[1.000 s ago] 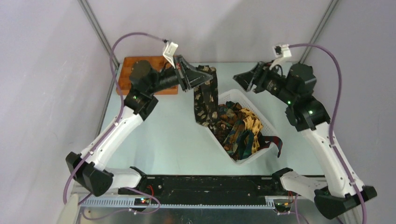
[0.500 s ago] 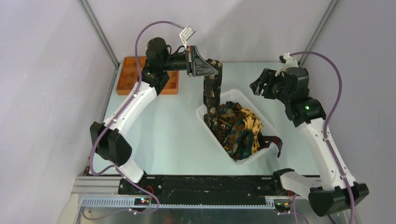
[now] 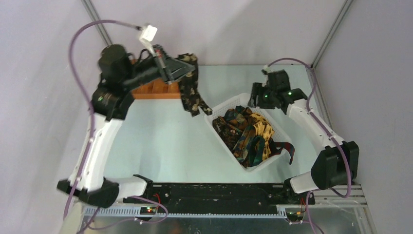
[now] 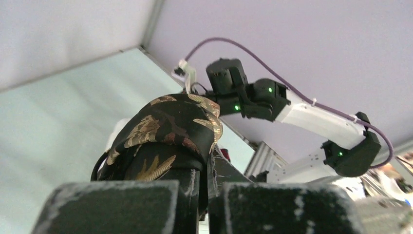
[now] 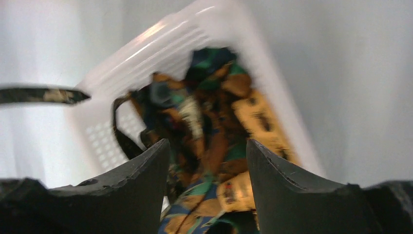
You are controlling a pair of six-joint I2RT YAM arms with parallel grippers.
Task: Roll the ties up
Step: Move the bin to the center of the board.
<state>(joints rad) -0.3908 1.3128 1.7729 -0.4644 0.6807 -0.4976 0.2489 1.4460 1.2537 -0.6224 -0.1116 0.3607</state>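
My left gripper (image 3: 187, 69) is shut on a dark tie with gold leaf print (image 3: 191, 92). It holds the tie high above the table's far left, and the tie hangs down free of the basket. In the left wrist view the tie (image 4: 170, 131) drapes over my shut fingers (image 4: 117, 207). Several more ties (image 3: 246, 132) lie heaped in the white mesh basket (image 3: 220, 106). My right gripper (image 3: 254, 97) is open and empty, just above the basket's far corner. In the right wrist view the ties (image 5: 214, 122) show between my open fingers (image 5: 141, 180).
An orange compartment tray (image 3: 158, 88) sits at the far left, partly hidden by the left arm. One tie end (image 3: 288, 148) hangs over the basket's right rim. Frame posts stand at both far corners.
My left arm has lifted the tie out of the basket and swung it left, toward the orange tray. My right arm has dropped to the basket's far corner.
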